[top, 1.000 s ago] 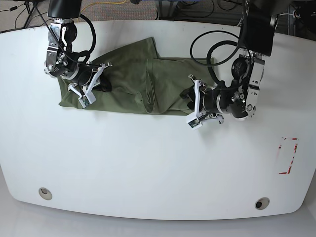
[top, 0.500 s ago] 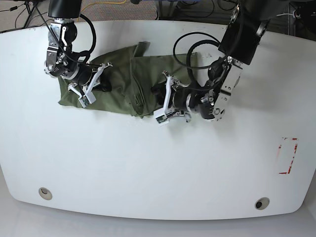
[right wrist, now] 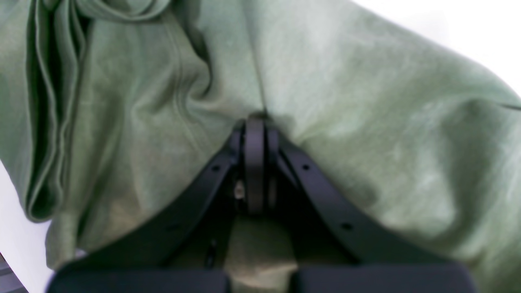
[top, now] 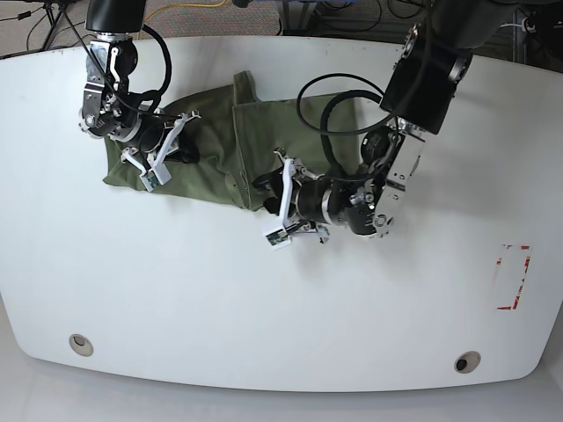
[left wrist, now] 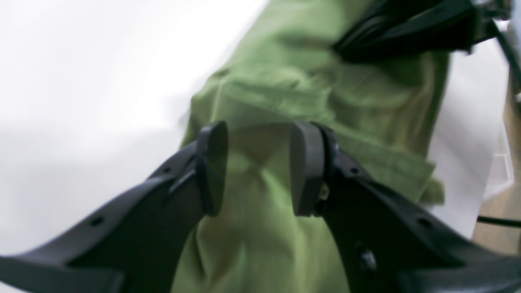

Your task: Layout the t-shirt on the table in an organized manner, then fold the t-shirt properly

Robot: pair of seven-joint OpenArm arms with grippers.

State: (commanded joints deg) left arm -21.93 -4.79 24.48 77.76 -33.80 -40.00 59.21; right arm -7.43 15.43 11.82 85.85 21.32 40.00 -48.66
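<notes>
The olive-green t-shirt [top: 220, 149] lies bunched at the back left of the white table [top: 264, 308], its right part doubled over toward the middle. In the base view my right gripper [top: 180, 154] sits on the shirt's left part. The right wrist view shows that gripper [right wrist: 255, 122] shut on a pinch of the t-shirt [right wrist: 366, 101]. My left gripper [top: 268, 198] is at the shirt's front right edge. Seen from the left wrist, the left gripper [left wrist: 258, 142] has a gap between its pads, with wrinkled t-shirt [left wrist: 285, 81] cloth lying in and behind that gap.
A red tape rectangle [top: 513, 277] marks the table's right side. Two metal grommets [top: 81, 344] [top: 467, 361] sit near the front edge. Black cables loop from the left arm over the shirt's back right part, and more cables lie on the floor behind the table.
My left arm has swept leftward across the base view, drawing the shirt's right part with it, so the shirt now covers a narrower patch. The right arm has stayed put.
</notes>
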